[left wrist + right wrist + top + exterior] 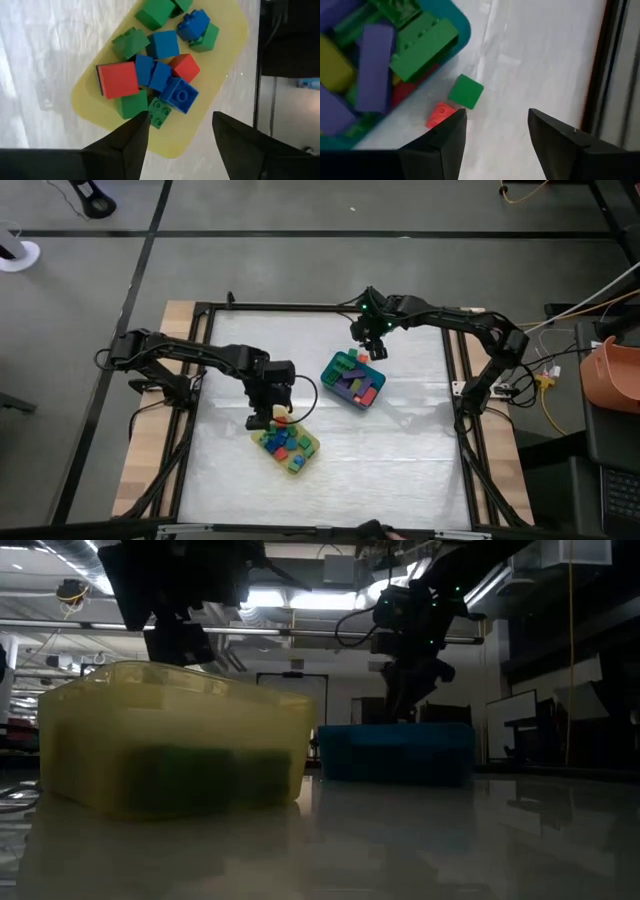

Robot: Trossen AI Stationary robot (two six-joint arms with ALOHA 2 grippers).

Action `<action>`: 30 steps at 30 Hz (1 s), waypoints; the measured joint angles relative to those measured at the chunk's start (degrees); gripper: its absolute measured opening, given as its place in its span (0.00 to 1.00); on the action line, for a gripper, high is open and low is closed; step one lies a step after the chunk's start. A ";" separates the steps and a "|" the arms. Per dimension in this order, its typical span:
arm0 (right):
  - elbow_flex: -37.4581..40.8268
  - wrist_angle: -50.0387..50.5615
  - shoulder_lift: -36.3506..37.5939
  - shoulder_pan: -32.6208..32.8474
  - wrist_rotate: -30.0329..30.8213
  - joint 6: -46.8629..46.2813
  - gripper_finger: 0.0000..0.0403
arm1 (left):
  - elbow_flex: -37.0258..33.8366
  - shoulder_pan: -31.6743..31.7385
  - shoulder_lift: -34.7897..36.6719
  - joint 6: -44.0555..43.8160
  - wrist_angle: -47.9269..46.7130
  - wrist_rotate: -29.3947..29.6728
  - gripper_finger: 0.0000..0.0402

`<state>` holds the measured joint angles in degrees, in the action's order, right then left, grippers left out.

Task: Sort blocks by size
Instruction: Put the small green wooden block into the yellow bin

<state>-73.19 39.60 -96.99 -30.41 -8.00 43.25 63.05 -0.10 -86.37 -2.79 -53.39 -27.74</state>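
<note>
Short blocks (pixel 160 75) are seen piled in the yellow tray (pixel 287 445) under the empty, spread left gripper (pixel 177 137). At two o'clock, longer bars (pixel 375 65) fill the teal tray (pixel 354 379); two loose cubes (pixel 465 91) lie beside it, below the parted right gripper (pixel 495 132). Glossy white table (pixel 400 460), dim workshop behind.

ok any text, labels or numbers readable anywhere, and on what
None can be read. The blocks in the yellow tray and in the teal tray show only studs, no print. The room behind the table in the low view shows no legible sign.
</note>
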 joint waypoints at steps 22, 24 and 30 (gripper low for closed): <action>0.02 -2.42 -7.42 -0.37 -3.35 24.41 0.52 | 0.00 7.89 0.00 -11.54 3.57 1.41 0.50; 0.00 -2.33 -7.74 -0.37 -3.83 25.22 0.52 | 0.00 8.13 0.00 -11.54 3.59 1.41 0.50; 0.02 -2.24 -9.14 -0.37 -4.73 28.04 0.52 | 0.00 8.16 0.00 -11.92 3.57 1.39 0.50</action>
<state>-73.17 37.36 -106.13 -30.78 -12.73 71.28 63.05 8.05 -86.37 -14.71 -49.82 -26.35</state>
